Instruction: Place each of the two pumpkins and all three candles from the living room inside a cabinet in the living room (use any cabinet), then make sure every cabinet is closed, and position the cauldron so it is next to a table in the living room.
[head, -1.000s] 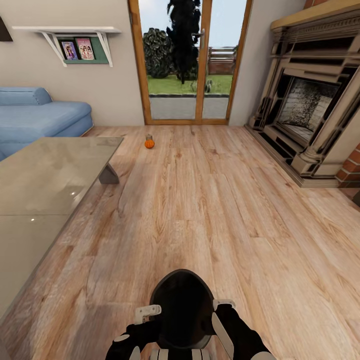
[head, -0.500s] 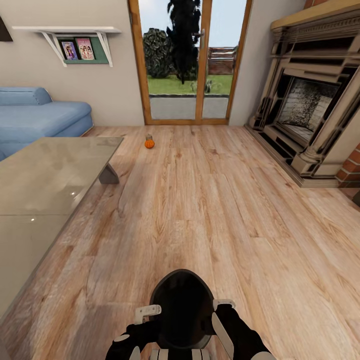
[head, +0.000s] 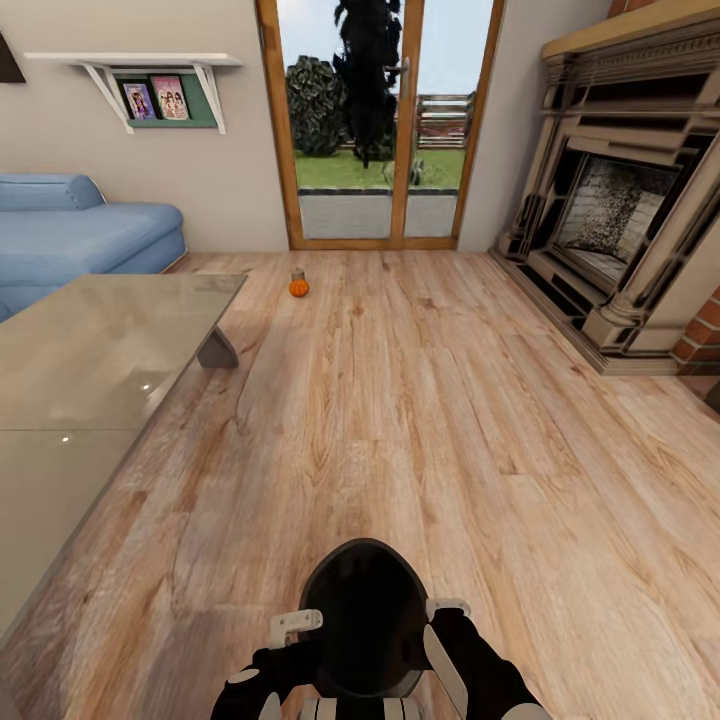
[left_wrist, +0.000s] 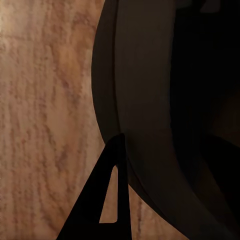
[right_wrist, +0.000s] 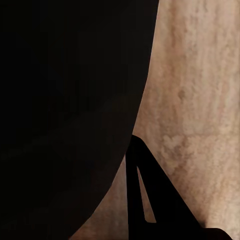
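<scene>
At the bottom of the head view I hold a black cauldron (head: 365, 615) between both arms. My left gripper (head: 296, 628) is shut on its left rim and my right gripper (head: 447, 607) on its right rim. Each wrist view shows the dark cauldron wall (left_wrist: 165, 100) (right_wrist: 65, 100) with one finger (left_wrist: 107, 200) (right_wrist: 145, 200) outside it, over the wood floor. One orange pumpkin (head: 299, 288) sits on the floor far ahead, with a small candle (head: 297, 272) just behind it. The grey glossy table (head: 90, 360) stretches along the left. The cabinet is out of view.
A blue sofa (head: 70, 235) stands behind the table at the far left, under a wall shelf (head: 150, 85). A glass garden door (head: 380, 120) is straight ahead. A stone fireplace (head: 620, 200) lines the right wall. Wood floor (head: 420, 420) runs between table and fireplace.
</scene>
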